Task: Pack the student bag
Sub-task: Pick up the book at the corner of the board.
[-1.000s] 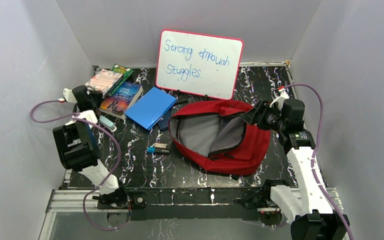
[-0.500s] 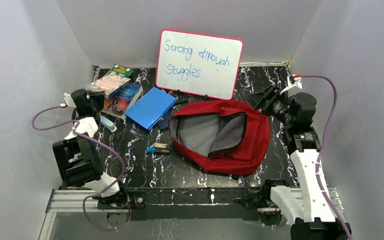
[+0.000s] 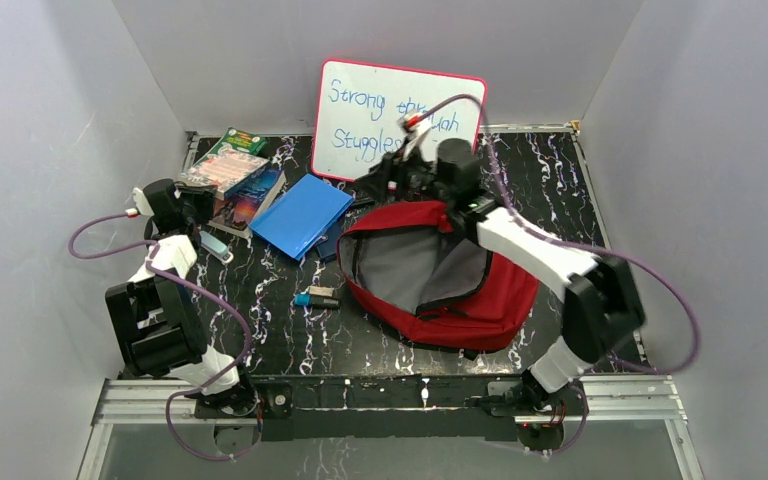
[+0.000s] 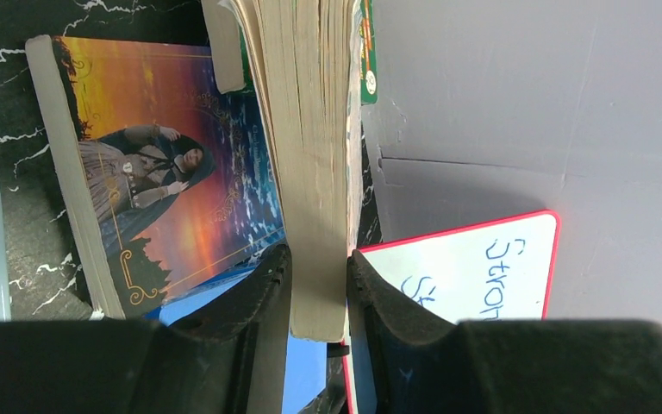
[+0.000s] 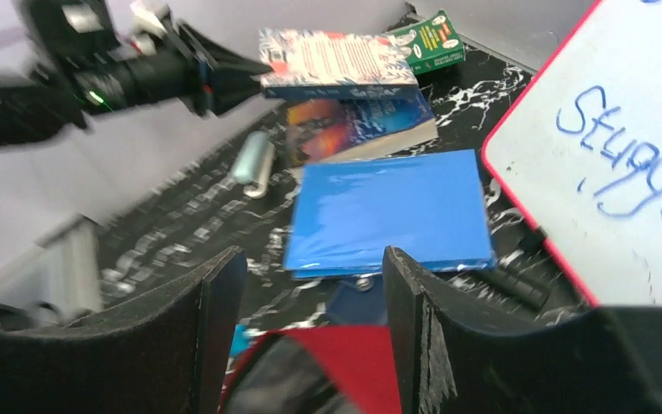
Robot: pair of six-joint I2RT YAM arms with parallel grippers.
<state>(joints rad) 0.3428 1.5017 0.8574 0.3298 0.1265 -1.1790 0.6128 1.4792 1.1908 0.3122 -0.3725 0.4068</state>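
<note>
The student bag (image 3: pixel 505 290) is a red backpack lying open at the table's right, its grey lining showing; its red edge (image 5: pixel 349 366) fills the bottom of the right wrist view. My right gripper (image 3: pixel 378 186) hovers open over the bag's far left rim, nothing between its fingers (image 5: pixel 310 259). My left gripper (image 3: pixel 198 192) is shut on a thick paperback (image 3: pixel 222 170), pinching its page block (image 4: pixel 315 129) between the pads (image 4: pixel 319 259) and holding it just above the other books at the far left.
A sunset-cover book (image 3: pixel 245 202) lies under the held one, a green book (image 3: pixel 243 140) behind it. A blue notebook (image 3: pixel 300 215) lies beside the bag. A whiteboard (image 3: pixel 400 125) leans on the back wall. A pale stapler (image 3: pixel 215 245) and small markers (image 3: pixel 318 297) lie on the table.
My right arm swung from the bag's right side across to its far left rim, jaws staying open. The left gripper turned the paperback it holds and shifted slightly.
</note>
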